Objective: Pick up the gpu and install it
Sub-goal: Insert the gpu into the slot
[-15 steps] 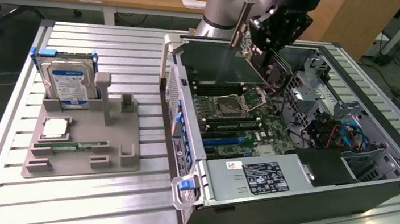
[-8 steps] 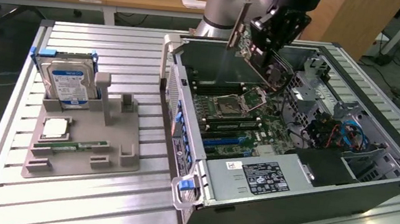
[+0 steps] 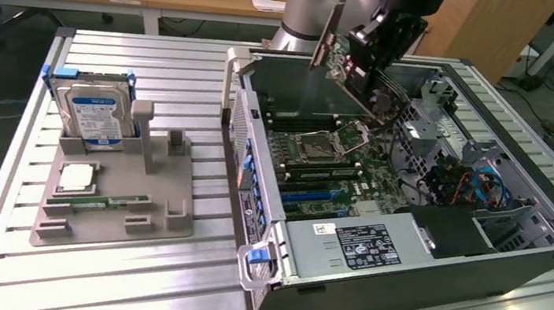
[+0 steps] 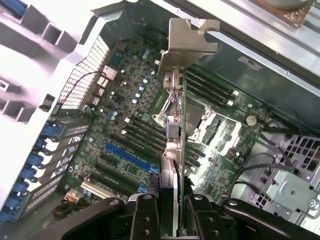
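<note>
Green-boarded, the gpu (image 3: 349, 67) (image 4: 176, 125) hangs edge-down above the open computer case (image 3: 398, 289) near its edge by the arm's base (image 3: 311, 5), the claw (image 3: 383, 53) (image 4: 172, 212) clamped on it, likely to line it up with the motherboard (image 4: 127, 107).

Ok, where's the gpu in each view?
Exterior view: gpu tilted in the air above the far end of the open case.
Wrist view: gpu edge-on at centre, clamped between the fingers, over the motherboard.
Shared landmark: the CPU socket, beneath the card.
</note>
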Robot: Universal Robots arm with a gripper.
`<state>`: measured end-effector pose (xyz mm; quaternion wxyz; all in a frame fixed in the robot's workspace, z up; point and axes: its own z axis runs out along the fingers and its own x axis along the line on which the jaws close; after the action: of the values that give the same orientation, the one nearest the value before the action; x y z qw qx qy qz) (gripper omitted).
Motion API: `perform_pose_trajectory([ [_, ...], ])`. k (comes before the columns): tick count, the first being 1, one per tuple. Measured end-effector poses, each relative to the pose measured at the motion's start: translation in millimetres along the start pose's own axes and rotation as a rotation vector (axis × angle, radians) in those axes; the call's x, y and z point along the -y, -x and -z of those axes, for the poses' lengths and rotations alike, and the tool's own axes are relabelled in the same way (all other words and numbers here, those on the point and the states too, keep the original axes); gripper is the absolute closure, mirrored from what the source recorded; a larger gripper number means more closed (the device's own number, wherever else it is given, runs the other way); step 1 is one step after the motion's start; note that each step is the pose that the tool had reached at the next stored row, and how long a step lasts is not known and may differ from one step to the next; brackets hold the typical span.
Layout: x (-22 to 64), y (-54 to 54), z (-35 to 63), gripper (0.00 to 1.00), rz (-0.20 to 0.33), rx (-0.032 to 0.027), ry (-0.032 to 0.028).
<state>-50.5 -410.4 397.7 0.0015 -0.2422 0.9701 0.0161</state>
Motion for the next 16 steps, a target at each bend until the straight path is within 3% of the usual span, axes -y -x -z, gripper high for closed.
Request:
perform_pose_trajectory([
  [16,0.0,0.1,0.0,0.73,0.146,0.0053,0.0200],
])
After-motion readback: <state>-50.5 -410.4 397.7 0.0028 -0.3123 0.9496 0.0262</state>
